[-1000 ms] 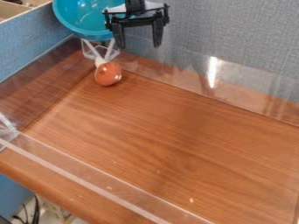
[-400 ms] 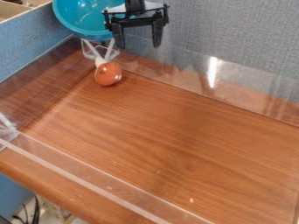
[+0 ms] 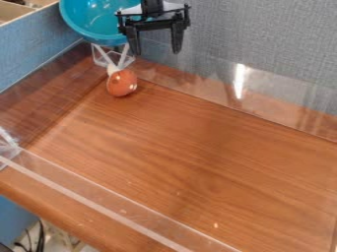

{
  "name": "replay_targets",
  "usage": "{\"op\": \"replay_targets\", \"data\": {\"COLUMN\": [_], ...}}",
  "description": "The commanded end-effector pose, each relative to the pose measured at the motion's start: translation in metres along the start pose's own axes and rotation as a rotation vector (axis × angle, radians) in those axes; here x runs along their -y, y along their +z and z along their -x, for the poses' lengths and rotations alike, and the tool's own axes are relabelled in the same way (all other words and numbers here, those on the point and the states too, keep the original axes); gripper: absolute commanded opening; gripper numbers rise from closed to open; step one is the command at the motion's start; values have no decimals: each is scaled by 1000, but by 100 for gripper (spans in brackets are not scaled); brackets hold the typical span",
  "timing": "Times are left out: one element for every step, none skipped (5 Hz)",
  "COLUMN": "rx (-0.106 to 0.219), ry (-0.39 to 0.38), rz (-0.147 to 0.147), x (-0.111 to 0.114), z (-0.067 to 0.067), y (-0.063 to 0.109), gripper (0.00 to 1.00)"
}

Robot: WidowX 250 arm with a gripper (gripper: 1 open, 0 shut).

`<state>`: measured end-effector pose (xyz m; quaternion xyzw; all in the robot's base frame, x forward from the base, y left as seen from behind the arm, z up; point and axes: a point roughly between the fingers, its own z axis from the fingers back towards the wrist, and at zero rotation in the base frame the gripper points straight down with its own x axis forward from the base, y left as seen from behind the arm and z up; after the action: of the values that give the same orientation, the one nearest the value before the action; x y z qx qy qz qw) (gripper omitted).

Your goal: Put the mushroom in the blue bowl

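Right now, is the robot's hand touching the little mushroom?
Apart. The one camera view shows the hand up by the blue bowl, with bare tabletop and wall between it and the mushroom below.

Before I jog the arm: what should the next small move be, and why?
Probably shift the open gripper toward the mushroom, fingers aimed at its cap: it lies outside the blue bowl, with nothing between the fingertips.
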<state>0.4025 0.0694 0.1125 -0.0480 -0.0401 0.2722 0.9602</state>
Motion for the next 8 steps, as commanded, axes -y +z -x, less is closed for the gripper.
{"op": "replay_targets", "data": {"rx": [111, 118, 117, 116, 117, 114, 107, 99], "ry": [-19, -16, 9, 41, 70, 96, 109, 116], "rz": [38, 40, 24, 8, -9, -25, -38, -48], "x": [9, 10, -2, -13, -25, -34, -36, -36], "z": [-2, -2, 1, 1, -1, -3, -3, -1], "y": [44, 47, 44, 41, 36, 30, 22, 14], "gripper": [100, 100, 100, 100, 100, 100, 100, 100]}}
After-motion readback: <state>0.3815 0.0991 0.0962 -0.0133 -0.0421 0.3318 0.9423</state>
